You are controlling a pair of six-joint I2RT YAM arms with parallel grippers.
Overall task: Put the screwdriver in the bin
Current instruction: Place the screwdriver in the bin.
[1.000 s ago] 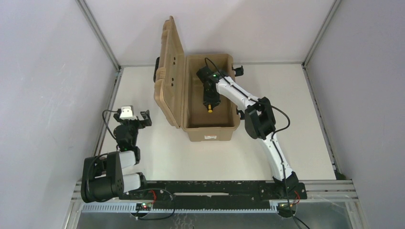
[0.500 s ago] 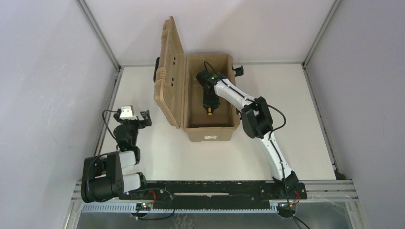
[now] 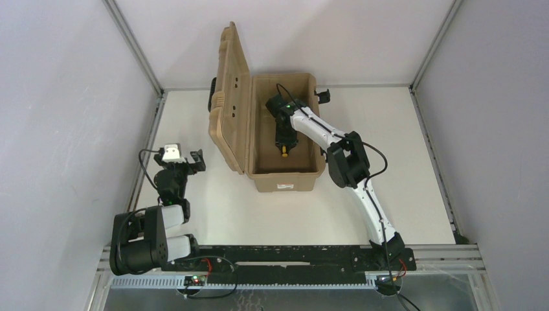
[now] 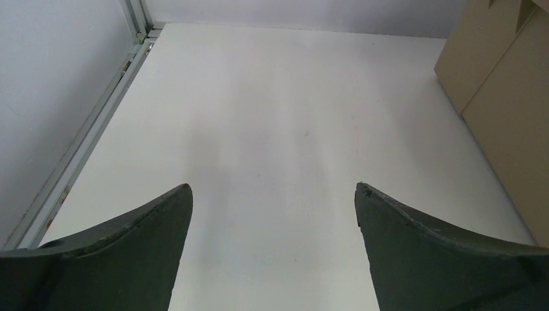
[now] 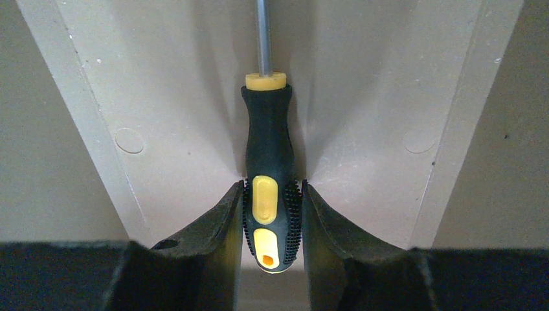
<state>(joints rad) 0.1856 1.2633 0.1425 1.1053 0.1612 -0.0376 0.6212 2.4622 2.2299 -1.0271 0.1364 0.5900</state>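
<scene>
From above, the right claw (image 3: 283,137) is a dark mass low inside the open bin (image 3: 285,183), and its fingers cannot be told apart there. It covers nearly all of the screwdriver (image 3: 283,153), of which only a small yellow spot shows at the claw's near end; the thin shaft is too fine to make out against the tan inside. In the right wrist view the shaft runs up out of the top edge, so its tip is cut off. Whether the tool rests on the bin's floor (image 5: 162,97) or hangs just over it cannot be told. In the left wrist view only a tan corner of the bin (image 4: 505,97) shows, cut off by the right edge. The screwdriver (image 5: 268,162) sits inside the bin, gripped by the right claw (image 5: 272,189). The two dark fingers (image 5: 220,220) press on either side of the thick end of the yellow-and-black handle, and the rest of the handle and the shaft stick straight out beyond the fingertips, along the bin's length. The bin's lid (image 3: 233,97) stands up on the left side. The left claw (image 4: 273,188) is spread wide and holds nothing, over the bare white counter (image 4: 272,97), well apart from the bin, at the left side of the counter (image 3: 401,142) in the top view (image 3: 194,159).
</scene>
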